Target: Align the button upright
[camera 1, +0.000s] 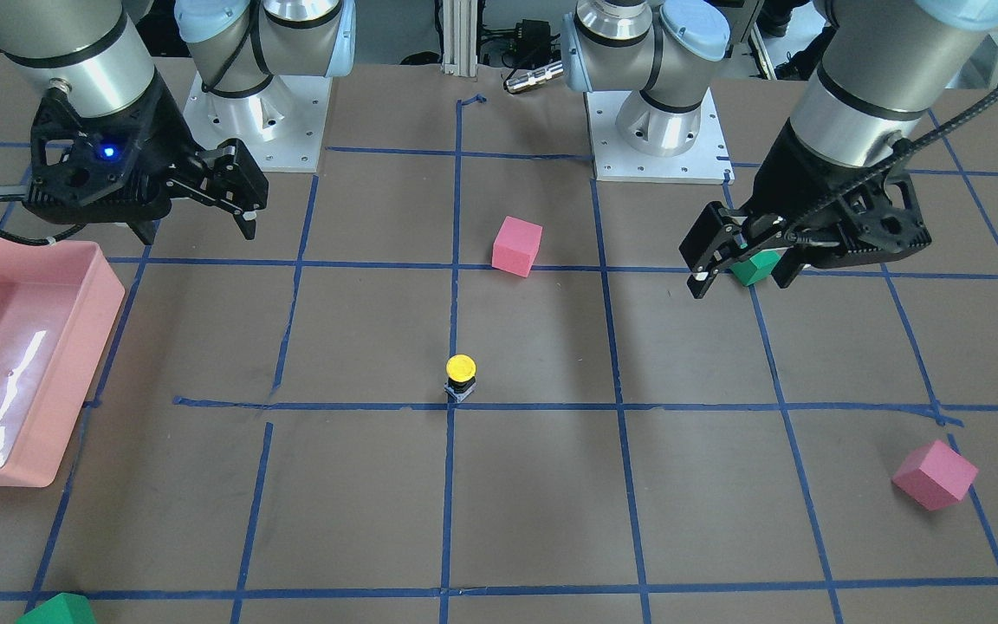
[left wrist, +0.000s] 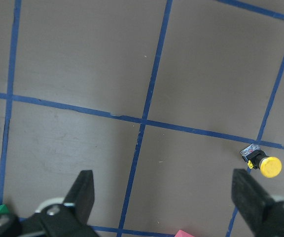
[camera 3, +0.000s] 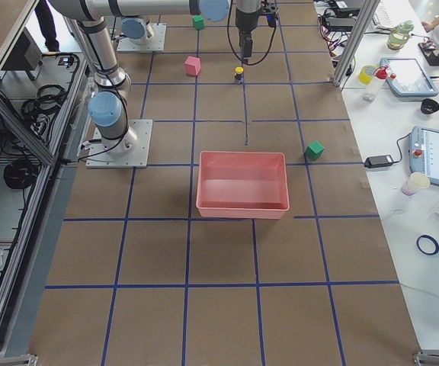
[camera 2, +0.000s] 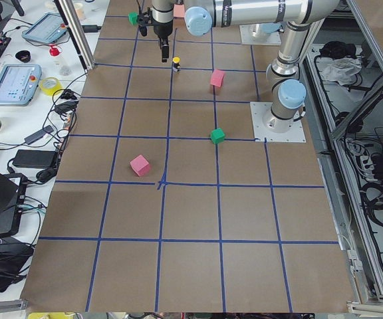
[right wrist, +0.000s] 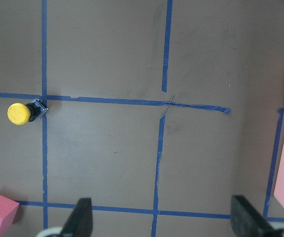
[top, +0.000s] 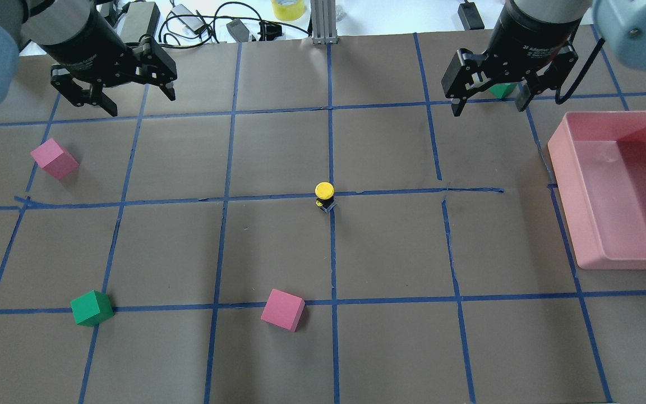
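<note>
The button point(top: 324, 195) stands upright on its grey base, yellow cap on top, at a blue tape crossing in the middle of the table; it also shows in the front view point(camera 1: 461, 376). The left wrist view shows it at the lower right point(left wrist: 263, 163), the right wrist view at the left point(right wrist: 23, 112). My left gripper point(top: 141, 101) is open and empty, raised at the far left, well away from the button. My right gripper point(top: 489, 106) is open and empty, raised at the far right.
A pink bin point(top: 564, 168) sits at the right edge. Pink foam cubes lie at the left point(top: 54, 159) and near middle point(top: 282, 310). One green cube point(top: 92, 307) lies near left; another point(top: 503, 88) sits behind the right gripper.
</note>
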`<state>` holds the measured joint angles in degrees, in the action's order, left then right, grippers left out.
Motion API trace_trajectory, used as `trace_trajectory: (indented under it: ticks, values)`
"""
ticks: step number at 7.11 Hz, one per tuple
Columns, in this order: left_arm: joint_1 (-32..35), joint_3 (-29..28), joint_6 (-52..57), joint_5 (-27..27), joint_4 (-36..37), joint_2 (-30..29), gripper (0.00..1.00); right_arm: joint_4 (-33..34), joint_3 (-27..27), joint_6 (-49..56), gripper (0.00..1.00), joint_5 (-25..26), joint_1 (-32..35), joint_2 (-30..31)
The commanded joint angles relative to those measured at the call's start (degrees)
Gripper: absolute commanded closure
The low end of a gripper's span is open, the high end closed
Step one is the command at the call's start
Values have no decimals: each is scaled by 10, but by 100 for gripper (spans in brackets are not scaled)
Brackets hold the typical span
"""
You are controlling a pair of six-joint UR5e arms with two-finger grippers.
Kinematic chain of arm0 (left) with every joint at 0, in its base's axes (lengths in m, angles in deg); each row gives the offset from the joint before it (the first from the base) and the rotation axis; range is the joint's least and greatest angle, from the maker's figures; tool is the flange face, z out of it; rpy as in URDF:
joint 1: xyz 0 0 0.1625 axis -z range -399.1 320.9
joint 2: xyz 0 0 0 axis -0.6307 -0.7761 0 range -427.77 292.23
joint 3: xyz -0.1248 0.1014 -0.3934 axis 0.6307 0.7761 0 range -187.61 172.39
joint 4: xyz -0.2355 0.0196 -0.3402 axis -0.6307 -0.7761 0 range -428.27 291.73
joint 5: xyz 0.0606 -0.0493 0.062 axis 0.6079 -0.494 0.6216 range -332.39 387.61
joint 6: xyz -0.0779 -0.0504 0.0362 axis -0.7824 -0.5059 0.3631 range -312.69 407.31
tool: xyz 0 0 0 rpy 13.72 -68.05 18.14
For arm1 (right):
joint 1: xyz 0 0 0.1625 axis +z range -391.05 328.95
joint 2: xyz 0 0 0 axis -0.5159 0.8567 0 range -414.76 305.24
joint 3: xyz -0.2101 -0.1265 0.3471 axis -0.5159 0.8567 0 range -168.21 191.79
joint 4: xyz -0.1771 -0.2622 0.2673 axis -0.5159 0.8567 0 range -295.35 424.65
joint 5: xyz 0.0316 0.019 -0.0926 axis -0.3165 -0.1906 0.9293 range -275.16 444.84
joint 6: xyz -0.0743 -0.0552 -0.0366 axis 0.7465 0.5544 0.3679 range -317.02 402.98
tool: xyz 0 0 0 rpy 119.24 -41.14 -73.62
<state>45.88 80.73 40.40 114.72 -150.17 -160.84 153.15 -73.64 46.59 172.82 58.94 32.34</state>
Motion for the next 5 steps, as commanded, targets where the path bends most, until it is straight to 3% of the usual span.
trace_trajectory:
  ticks: [1,5]
  values:
    - [1,18,30,23,2,18,0,0,0,0,0,0,0,0]
    - [2,38,50,36,-17,45,0,0,0,0,0,0,0,0]
